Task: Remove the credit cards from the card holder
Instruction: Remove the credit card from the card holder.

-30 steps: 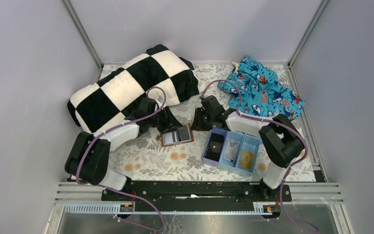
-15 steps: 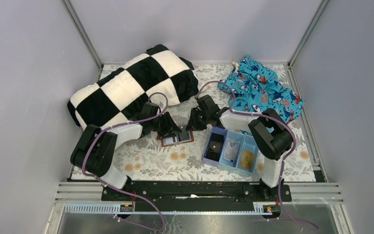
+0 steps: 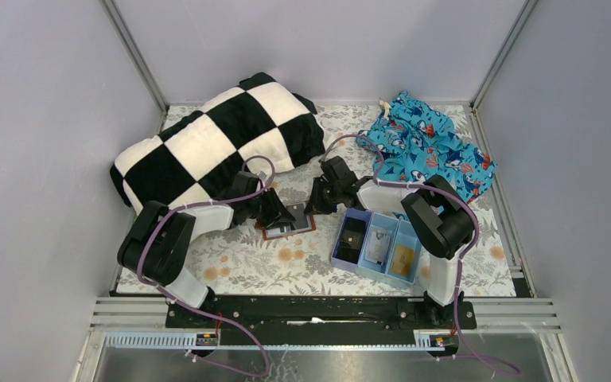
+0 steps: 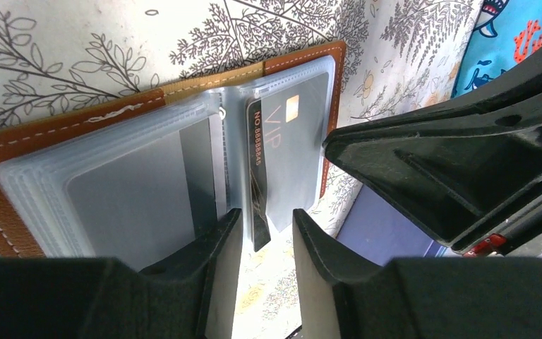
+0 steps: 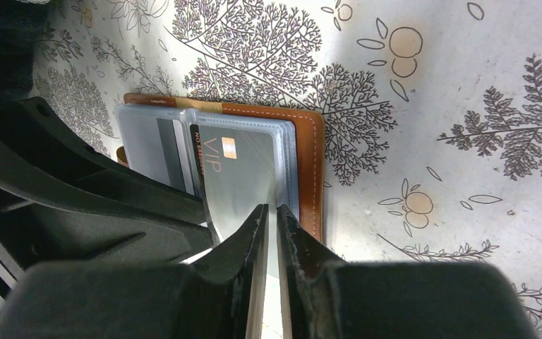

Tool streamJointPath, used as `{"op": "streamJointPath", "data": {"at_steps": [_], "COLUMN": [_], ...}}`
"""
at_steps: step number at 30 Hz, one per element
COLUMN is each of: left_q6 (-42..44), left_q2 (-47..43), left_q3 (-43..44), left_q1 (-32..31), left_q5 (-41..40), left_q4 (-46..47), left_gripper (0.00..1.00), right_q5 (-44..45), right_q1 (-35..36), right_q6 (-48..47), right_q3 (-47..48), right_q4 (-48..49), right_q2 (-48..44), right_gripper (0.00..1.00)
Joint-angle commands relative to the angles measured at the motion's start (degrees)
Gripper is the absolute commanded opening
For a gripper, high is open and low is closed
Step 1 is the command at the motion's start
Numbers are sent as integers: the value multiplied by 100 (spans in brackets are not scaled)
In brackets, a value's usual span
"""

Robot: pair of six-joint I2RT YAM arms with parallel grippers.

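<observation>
One card holder [image 3: 288,224] open mid-frame on bench [image 3: 239,263]; L end effector [image 4: 265,240] apart, straddling VIP card [image 4: 289,141]; R end effector [image 5: 268,226] clamped on clear sleeve [image 5: 288,162].

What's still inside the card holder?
The card holder holds a dark VIP card in its right clear sleeve and a pale grey card with a dark stripe in the left. Sleeves stacked underneath are covered.

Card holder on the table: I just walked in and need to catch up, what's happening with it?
Both arms work on the open card holder. The left gripper straddles the bottom edge of a dark VIP card, jaws apart. The right gripper appears to pinch the clear sleeve holding it. A pale card and a gold card lie in the blue tray.
</observation>
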Motion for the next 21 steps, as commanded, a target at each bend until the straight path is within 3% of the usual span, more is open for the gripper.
{"op": "streamJointPath", "data": {"at_steps": [1, 10, 16, 19, 21], "left_q6": [-1, -224, -215, -190, -184], "left_q2": [118, 119, 3, -83, -119], "left_q3": [-104, -451, -458, -446, -452], "left_q1": [43, 165, 194, 202, 205], "left_q5": [-57, 230, 161, 95, 95], "left_q4": [295, 1090, 956, 840, 814], "left_gripper": [36, 29, 14, 0, 0], "right_q5": [197, 132, 56, 11, 9], "right_q1": [23, 27, 4, 2, 4], "right_q6": [27, 58, 117, 128, 132], "right_q3": [-34, -86, -130, -141, -139], "right_q4": [-16, 34, 109, 103, 78], "right_q2": [138, 160, 147, 196, 229], "right_gripper": [17, 16, 16, 17, 16]}}
